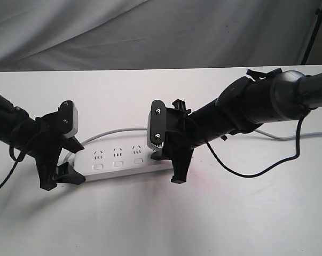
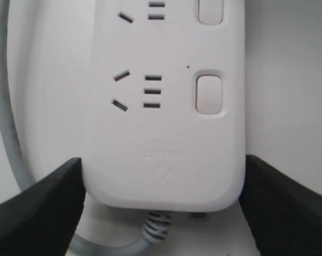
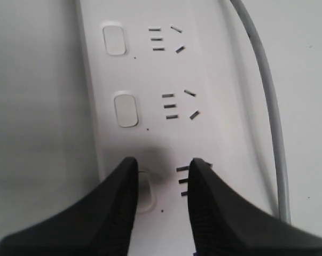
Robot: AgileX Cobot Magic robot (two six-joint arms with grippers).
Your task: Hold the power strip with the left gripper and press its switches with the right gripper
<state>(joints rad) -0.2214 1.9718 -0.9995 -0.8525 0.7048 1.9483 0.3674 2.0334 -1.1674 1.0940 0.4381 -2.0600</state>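
The white power strip [image 1: 118, 160] lies on the table with its grey cord [image 1: 110, 131] looping behind. My left gripper [image 1: 62, 176] is shut on its cord end; in the left wrist view the black jaws touch both long sides of the strip [image 2: 166, 133], next to one switch [image 2: 209, 94]. My right gripper [image 1: 169, 166] hangs over the strip's other part. In the right wrist view its two fingers stand a little apart over the strip [image 3: 150, 80]. One fingertip [image 3: 127, 168] covers part of a switch [image 3: 146, 194]. Two more switches [image 3: 125, 109] lie beyond.
The table [image 1: 230, 213] is white, with a grey cloth backdrop [image 1: 150, 32] behind it. A loose black cable [image 1: 257, 168] hangs from the right arm onto the table. The grey cord [image 3: 267, 106] runs alongside the strip.
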